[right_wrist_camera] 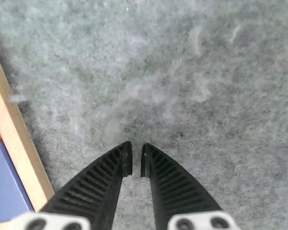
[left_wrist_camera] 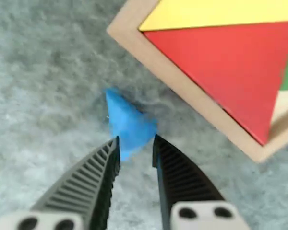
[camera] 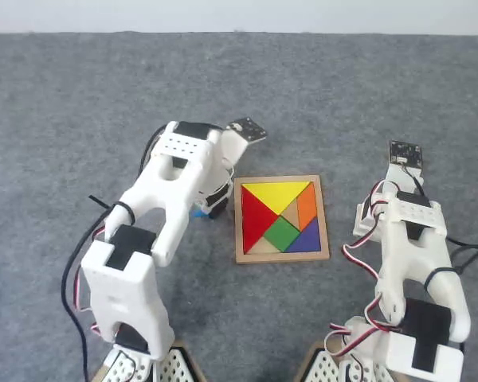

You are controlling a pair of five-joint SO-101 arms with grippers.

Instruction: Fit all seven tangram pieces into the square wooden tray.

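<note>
The left gripper (left_wrist_camera: 136,141) hung low over the grey felt tabletop (camera: 80,95), its jaws parted around one corner of the blue triangle (left_wrist_camera: 127,122). The rest of that piece lay flat on the felt just ahead of the fingertips, and whether the fingers (left_wrist_camera: 105,163) pressed on it could not be told. Just beyond the triangle, to the gripper's right, sat the square wooden tray (left_wrist_camera: 182,84). From above, the tray (camera: 280,256) held a yellow triangle (camera: 277,193), a red triangle (camera: 255,219), a green square (camera: 282,232), an orange piece (camera: 307,207) and a violet triangle (camera: 307,237), with two pale wood-coloured triangular patches among them. The right gripper (right_wrist_camera: 136,160) was clenched almost tip to tip on nothing, pointing at bare felt, with the tray's rim (right_wrist_camera: 14,139) near its left side.
</note>
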